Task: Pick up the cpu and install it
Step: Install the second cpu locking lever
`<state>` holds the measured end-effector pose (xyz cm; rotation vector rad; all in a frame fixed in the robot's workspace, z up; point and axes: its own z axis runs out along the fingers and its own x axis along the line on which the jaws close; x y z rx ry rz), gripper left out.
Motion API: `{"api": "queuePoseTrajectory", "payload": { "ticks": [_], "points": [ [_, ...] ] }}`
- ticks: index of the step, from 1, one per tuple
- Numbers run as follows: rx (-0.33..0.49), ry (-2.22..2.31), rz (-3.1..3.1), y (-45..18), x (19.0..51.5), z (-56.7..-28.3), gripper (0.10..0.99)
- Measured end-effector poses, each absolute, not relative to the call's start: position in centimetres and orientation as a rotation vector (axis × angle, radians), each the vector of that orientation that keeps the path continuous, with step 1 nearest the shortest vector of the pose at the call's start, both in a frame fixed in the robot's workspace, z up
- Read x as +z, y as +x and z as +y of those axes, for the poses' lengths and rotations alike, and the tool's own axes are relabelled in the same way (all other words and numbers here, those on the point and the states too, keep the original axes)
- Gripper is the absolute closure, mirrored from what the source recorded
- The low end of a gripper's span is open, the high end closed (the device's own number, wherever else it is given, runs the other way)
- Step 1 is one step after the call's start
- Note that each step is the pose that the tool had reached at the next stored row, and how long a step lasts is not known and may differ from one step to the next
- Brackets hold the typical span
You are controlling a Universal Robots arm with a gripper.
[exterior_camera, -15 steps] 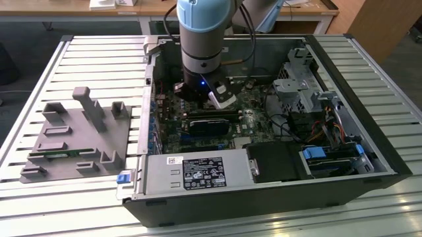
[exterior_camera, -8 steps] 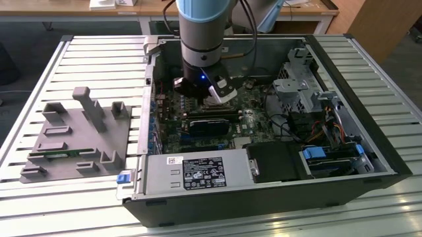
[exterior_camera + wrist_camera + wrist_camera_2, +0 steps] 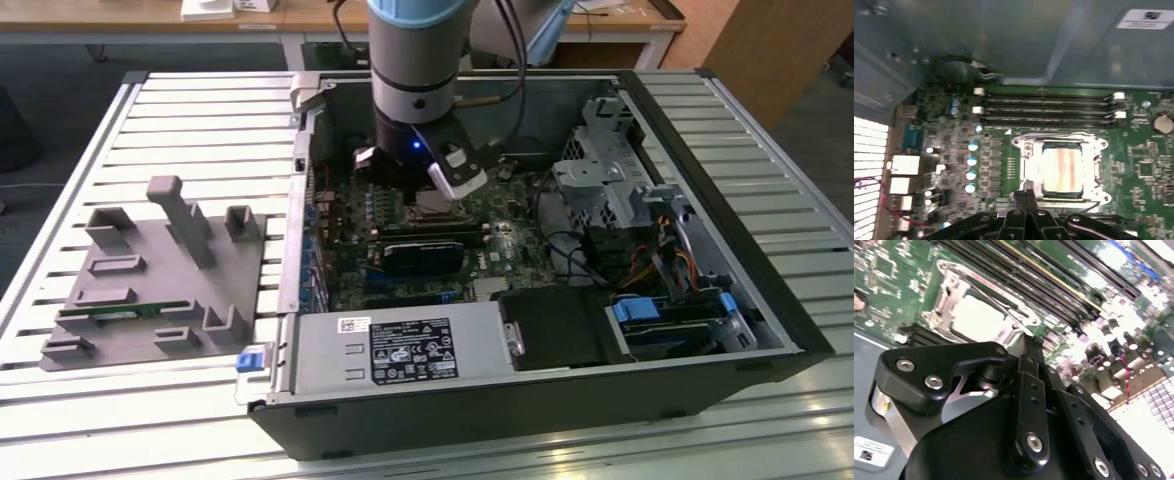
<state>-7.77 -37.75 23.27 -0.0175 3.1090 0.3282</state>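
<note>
The cpu lies flat in the motherboard socket, its shiny silver top showing inside the metal frame, so it looks already seated, though I cannot tell from here whether it is fully down on the contacts or whether the frame is latched over it. In the second wrist view the same chip shows as a pale square beyond the black linkage. The gripper hangs just above the near edge of the socket, its fingertips pressed together with nothing between them; the chip is free of it. In the exterior view the arm reaches down into the open computer case, which lies on its side on the slatted desk, with the grey tray well apart at the exterior view's left. The risk, as I judge it, is contact: the clenched tips sit close to the frame and the chip, and a slight drop or sideways drift could scrape the lid, nudge the chip askew or bend pins beneath. The memory slots just beside the socket and the case wall leave little room for the arm.
</note>
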Motion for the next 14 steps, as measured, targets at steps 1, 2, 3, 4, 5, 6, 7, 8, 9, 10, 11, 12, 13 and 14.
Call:
{"api": "queuePoseTrajectory", "payload": {
  "ticks": [1,2,3,4,5,6,7,8,9,10,11,12,13,14],
  "points": [
    [0.331,-0.017,3.109,-7.4,23.3,-37.8,0.973],
    [0.335,-0.017,3.109,-7.0,23.3,-37.8,0.973],
    [0.339,-0.017,3.11,-6.7,23.3,-37.7,0.973],
    [0.342,-0.017,3.11,-6.3,23.3,-37.8,0.973],
    [0.343,-0.017,3.11,-6.0,23.3,-37.8,0.973],
    [0.344,-0.017,3.11,-5.8,23.3,-37.8,0.973],
    [0.344,-0.017,3.11,-5.7,23.5,-37.8,0.973],
    [0.344,-0.017,3.11,-5.6,23.6,-37.7,0.973],
    [0.344,-0.017,3.111,-5.5,23.8,-37.7,0.973],
    [0.344,-0.017,3.111,-5.4,23.9,-37.8,0.973],
    [0.344,-0.017,3.112,-5.4,23.9,-37.8,0.973],
    [0.345,-0.016,3.112,-5.3,23.9,-37.9,0.973],
    [0.344,-0.016,3.113,-5.2,23.9,-38.0,0.973],
    [0.344,-0.016,3.113,-5.2,23.9,-38.1,0.973]
  ]
}}
